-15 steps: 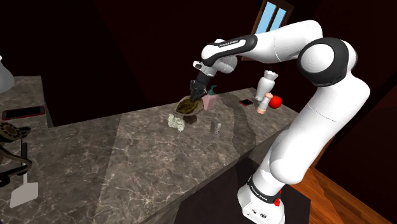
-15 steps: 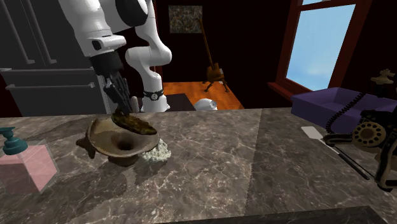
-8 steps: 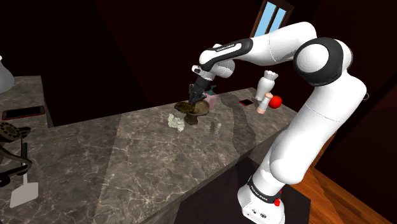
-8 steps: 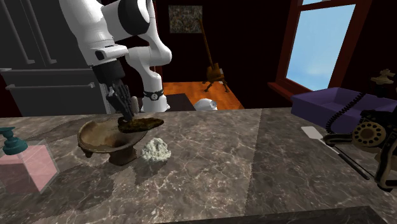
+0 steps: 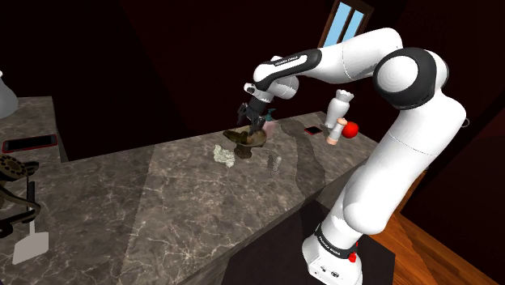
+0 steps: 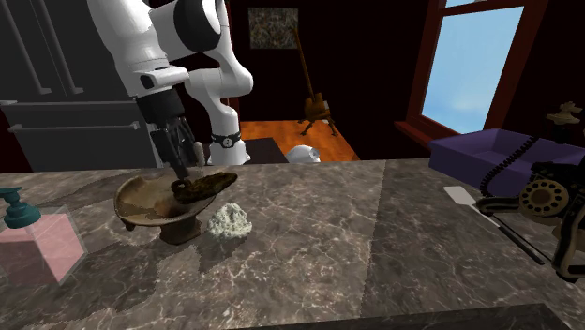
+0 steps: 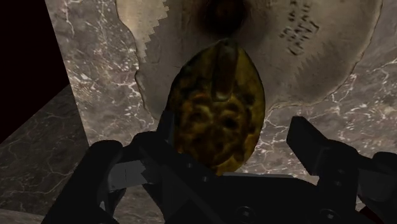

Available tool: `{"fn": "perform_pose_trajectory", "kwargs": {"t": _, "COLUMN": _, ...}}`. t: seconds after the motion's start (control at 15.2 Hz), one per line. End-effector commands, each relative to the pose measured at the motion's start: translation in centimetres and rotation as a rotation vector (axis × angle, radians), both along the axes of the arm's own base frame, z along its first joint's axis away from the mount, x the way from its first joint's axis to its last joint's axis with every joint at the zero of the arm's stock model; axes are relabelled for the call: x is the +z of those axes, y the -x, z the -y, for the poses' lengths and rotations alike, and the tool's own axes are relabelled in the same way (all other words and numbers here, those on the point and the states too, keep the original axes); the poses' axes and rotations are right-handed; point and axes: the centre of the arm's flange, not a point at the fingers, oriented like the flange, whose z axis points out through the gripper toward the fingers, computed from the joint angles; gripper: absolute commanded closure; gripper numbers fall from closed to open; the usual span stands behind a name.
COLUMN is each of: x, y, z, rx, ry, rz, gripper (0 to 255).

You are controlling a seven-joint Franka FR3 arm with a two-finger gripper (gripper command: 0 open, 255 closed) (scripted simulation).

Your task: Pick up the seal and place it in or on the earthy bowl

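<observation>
Seal (image 6: 204,184): mottled yellow-brown, lying over the bowl's rim, one end inside, the other overhanging.
Bowl (image 6: 139,199): brown, footed, upright on the counter.
Gripper (image 6: 180,161): just above the seal, fingers spread, holding nothing.
Pale lump (image 6: 229,221): beside the bowl's foot.
Counter (image 6: 375,244): dark veined marble.

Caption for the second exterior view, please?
Open gripper over the mottled brown seal, which lies across the rim of the brown bowl on the marbled counter.
</observation>
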Motion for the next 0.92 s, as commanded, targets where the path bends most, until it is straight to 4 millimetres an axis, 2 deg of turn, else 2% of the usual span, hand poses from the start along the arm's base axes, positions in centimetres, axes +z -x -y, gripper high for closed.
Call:
{"fn": "perform_pose_trajectory", "kwargs": {"t": 0.0, "x": 0.0, "y": 0.0, "z": 0.0, "rx": 0.0, "ry": 0.0, "rz": 0.0, "gripper": 0}}
{"fn": "perform_pose_trajectory", "kwargs": {"t": 0.07, "x": 0.0, "y": 0.0, "z": 0.0, "rx": 0.0, "ry": 0.0, "rz": 0.0, "gripper": 0}}
{"fn": "perform_pose_trajectory", "kwargs": {"t": 0.33, "x": 4.8, "y": 0.7, "z": 1.1, "rx": 0.0, "ry": 0.0, "rz": 0.0, "gripper": 0}}
{"fn": "perform_pose_trajectory", "kwargs": {"t": 0.86, "x": 4.8, "y": 0.7, "z": 1.1, "rx": 0.0, "ry": 0.0, "rz": 0.0, "gripper": 0}}
